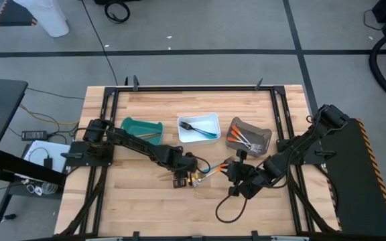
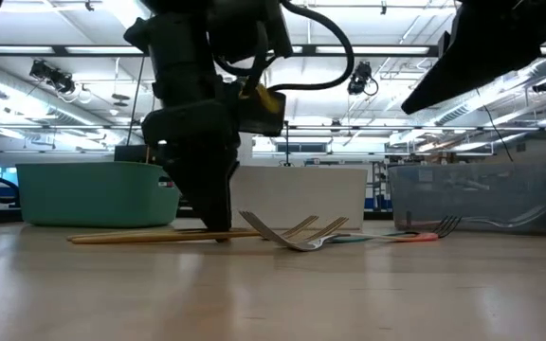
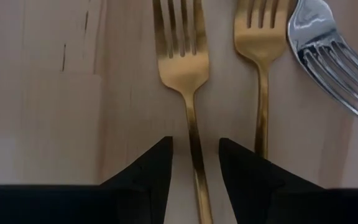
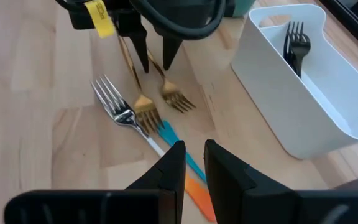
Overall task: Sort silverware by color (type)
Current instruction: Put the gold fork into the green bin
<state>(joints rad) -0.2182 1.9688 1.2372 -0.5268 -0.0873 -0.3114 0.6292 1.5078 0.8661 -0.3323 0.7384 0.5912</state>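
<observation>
Several pieces lie loose mid-table: two gold forks (image 3: 185, 68) (image 3: 263, 37), an orange-handled silver fork (image 3: 328, 56) whose neck meets the second gold fork's tines, and a blue-handled piece (image 4: 173, 143). My left gripper (image 3: 196, 149) is open and down at the table. Its fingers stand on either side of the first gold fork's handle (image 3: 194, 134), with a gap on each side. My right gripper (image 4: 194, 155) hovers above the blue and orange handles, its fingers a narrow gap apart with nothing between them.
Three bins stand in a row beyond the forks: a teal bin (image 1: 134, 124) holding gold pieces, a white bin (image 1: 212, 118) holding a dark-headed fork, and a grey-brown bin (image 1: 265, 134) holding orange-handled and silver pieces. My right arm's black cable (image 1: 225, 211) loops above the near table. Bare wood lies to the near left.
</observation>
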